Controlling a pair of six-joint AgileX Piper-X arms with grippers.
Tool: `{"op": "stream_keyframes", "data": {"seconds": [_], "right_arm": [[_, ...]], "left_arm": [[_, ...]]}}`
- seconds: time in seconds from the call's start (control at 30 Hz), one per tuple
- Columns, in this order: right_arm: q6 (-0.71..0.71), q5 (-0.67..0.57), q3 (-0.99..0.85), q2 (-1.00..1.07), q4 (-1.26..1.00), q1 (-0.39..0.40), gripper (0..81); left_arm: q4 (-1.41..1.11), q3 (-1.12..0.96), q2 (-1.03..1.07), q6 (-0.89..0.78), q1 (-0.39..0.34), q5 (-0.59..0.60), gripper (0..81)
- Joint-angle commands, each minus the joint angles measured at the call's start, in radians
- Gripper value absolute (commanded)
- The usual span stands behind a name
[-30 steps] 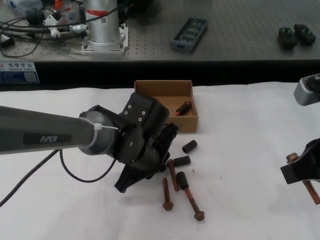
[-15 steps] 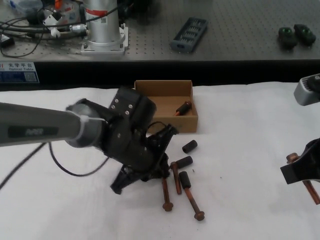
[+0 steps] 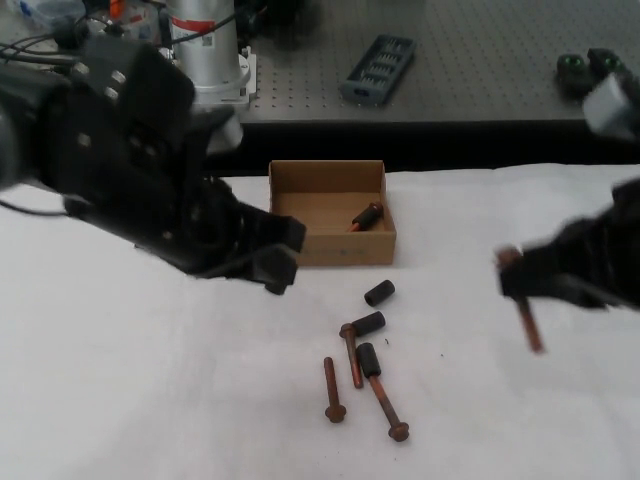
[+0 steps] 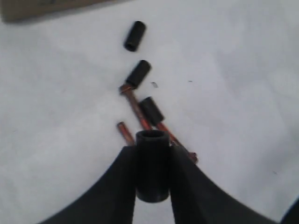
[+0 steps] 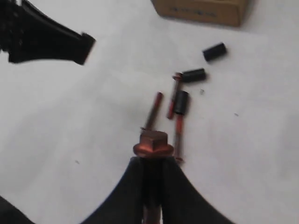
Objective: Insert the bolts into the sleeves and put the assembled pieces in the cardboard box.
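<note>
In the left wrist view the left gripper (image 4: 152, 150) clamps a black sleeve (image 4: 152, 179), with loose bolts (image 4: 135, 105) lying beyond its tips. The right gripper (image 5: 150, 163) pinches a bolt (image 5: 153, 143), head outward. The high view adds the cardboard box (image 3: 345, 248) just beside the left gripper.

The right gripper (image 5: 152, 163) clamped a copper bolt (image 5: 153, 142), its flanged head pointing outward. Beyond, three bolts (image 5: 154, 108) and three black sleeves (image 5: 214, 51) lay on the white tabletop (image 5: 70, 121) near the cardboard box (image 5: 205, 11). The left gripper (image 5: 70, 42) hung well apart.
</note>
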Motion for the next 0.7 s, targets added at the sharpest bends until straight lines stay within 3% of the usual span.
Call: {"op": "stream_keyframes", "data": {"seconds": [0.0,0.13,0.3,0.67], "right_arm": [[0.131,-0.120,0.004,0.026,-0.152,0.002,2.9],[0.317,-0.216,0.004,0.081,-0.361,0.002,2.9],[0.488,-0.296,0.004,0.142,-0.589,0.010,2.9],[0.560,-0.274,0.004,0.192,-0.684,0.144,2.9]], "left_arm": [[0.016,0.039,-0.078,0.172,0.011,0.197,0.6],[0.012,0.119,-0.178,0.245,0.015,0.352,0.6],[-0.018,0.228,-0.295,0.296,0.015,0.462,0.6],[-0.138,0.316,-0.382,0.285,0.025,0.514,0.6]]}}
